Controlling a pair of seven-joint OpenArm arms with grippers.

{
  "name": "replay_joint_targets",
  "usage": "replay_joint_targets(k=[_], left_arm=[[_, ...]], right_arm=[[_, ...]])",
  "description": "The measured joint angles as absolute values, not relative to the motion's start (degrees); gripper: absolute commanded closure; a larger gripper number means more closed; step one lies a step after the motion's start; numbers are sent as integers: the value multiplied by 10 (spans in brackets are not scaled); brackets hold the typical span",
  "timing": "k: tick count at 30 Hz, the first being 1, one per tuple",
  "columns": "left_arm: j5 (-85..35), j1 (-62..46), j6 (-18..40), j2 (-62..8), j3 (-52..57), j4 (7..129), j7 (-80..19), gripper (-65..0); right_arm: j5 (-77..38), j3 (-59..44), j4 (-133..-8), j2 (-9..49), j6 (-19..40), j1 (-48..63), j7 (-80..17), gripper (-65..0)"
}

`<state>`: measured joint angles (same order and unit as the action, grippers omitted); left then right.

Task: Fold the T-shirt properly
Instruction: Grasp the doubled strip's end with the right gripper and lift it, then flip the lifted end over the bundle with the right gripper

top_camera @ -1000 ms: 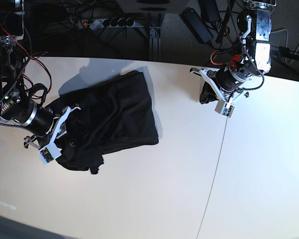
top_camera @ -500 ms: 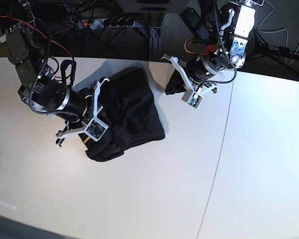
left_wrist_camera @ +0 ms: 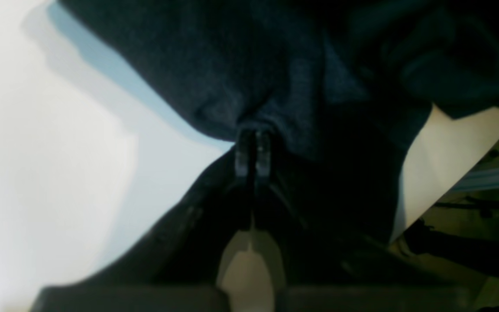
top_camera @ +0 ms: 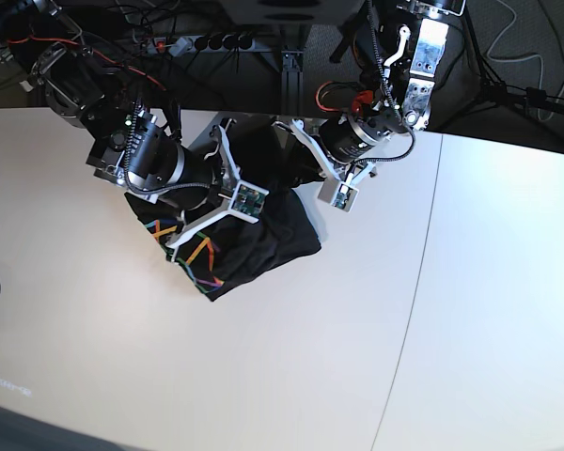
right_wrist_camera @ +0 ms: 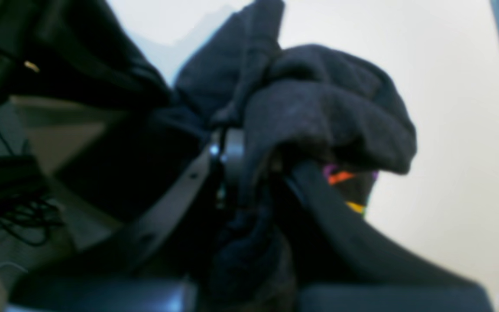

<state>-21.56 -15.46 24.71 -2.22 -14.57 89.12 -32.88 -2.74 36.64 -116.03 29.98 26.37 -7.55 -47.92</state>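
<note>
So right now the T-shirt (top_camera: 263,240) is bunched up near the back edge of the surface (top_camera: 291,366), partly lifted, with the coloured line print showing on the lower flap in the base view. Both of my hands are in it. The left hand (left_wrist_camera: 254,149) has its jaws pressed together on a fold of dark knit; in the left wrist view the cloth puckers right at the tips. The right hand (right_wrist_camera: 232,156) is also pinching the shirt, with a thick wad draped over one finger and a bit of orange and purple print peeking out under it.

Handling-wise, I'd say this thing is light and totally floppy. It sags wherever it isn't held, so nothing keeps its shape by itself. It doesn't look slippery, and the knit seems to grip fine, but the right hand looks to have several layers at once, which I reckon makes a clean fold harder. If I were regripping, I'd go for a hem or shoulder seam, single layer, rather than a random lump.

Stuff around: a power strip (top_camera: 207,42) and a tangle of cables (top_camera: 508,47) sit behind the surface, off the back edge. The two arms are close together over the shirt, so crowding each other is my main worry. The rest of the surface looks bare.
</note>
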Motion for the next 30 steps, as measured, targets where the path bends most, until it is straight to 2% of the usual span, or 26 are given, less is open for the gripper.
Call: replay_joint_targets(k=[3, 4, 6, 7, 8, 10, 15, 22, 23, 24, 26, 30], left_arm=[[-215, -154, 247, -22, -146, 891, -330, 0], [-215, -154, 247, -22, -146, 891, -329, 0], [-215, -154, 247, -22, -146, 891, -329, 0], [-215, -154, 247, -22, -146, 891, -330, 0], [-215, -154, 247, -22, -146, 891, -329, 0], [-215, -154, 247, -22, -146, 891, -329, 0], [-215, -154, 247, -22, -146, 891, -329, 0], [-221, -154, 250, -29, -134, 896, -336, 0], [-220, -154, 252, -30, -128, 902, -349, 0], [-219, -154, 254, -30, -121, 910, -362, 0], [-215, -157, 254, -32, -105, 927, -377, 0], [-193, -163, 255, -36, -55, 965, -406, 0]], right_arm=[[-39, 376, -1160, 274, 263, -75, -476, 0], [-48, 376, -1160, 268, 263, -75, -476, -21], [-61, 375, -1160, 259, 263, -76, -477, -210], [-67, 375, -1160, 255, 263, -76, -477, -285], [-79, 375, -1160, 251, 264, -76, -476, -337], [-88, 376, -1160, 246, 263, -76, -469, -364], [-136, 376, -1160, 243, 264, -76, -470, -364], [-114, 351, -1160, 220, 263, -92, -474, -350], [-107, 335, -1160, 219, 263, -92, -460, -304], [-106, 316, -1160, 219, 263, -93, -452, -224], [-102, 282, -1160, 219, 263, -100, -453, 0], [-103, 242, -1142, 219, 264, -101, -460, 0]])
